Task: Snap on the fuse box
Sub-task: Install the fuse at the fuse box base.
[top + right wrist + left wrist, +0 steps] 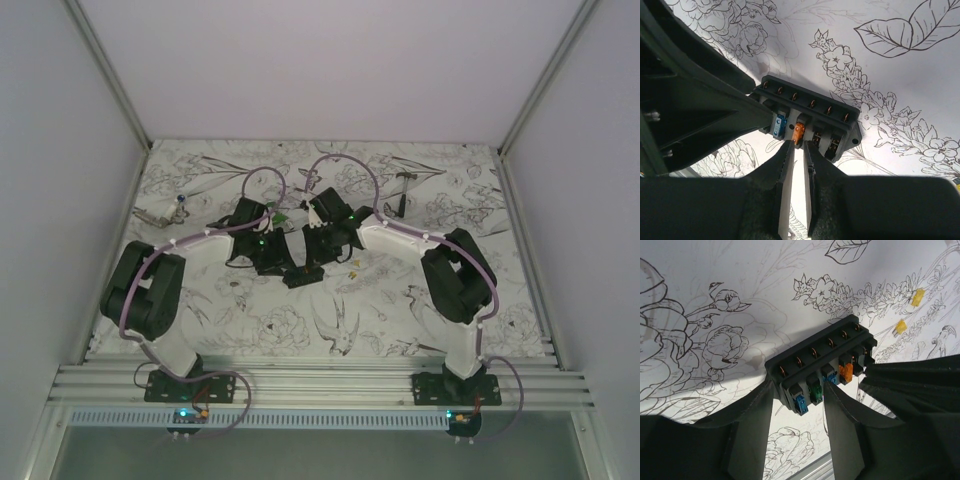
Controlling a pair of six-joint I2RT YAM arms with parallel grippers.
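Note:
The fuse box (826, 353) is a black oblong lying flat on the flower-printed table, with blue, green and orange fuses standing in its near row. My left gripper (799, 390) is open, its two fingers straddling the box's near end, where a blue fuse (801, 403) sits. In the right wrist view the same box (840, 117) shows with my right gripper (799, 145) at its front; the jaws are nearly together and still closing at the outer end of the orange fuse (798, 132). From above, both grippers meet over the box (301, 276) at mid-table.
Two loose yellow fuses (918, 296) (900, 327) lie on the table past the box's far end. A small dark tool (401, 205) lies at the back right and small bits (176, 204) at the back left. White walls close in three sides.

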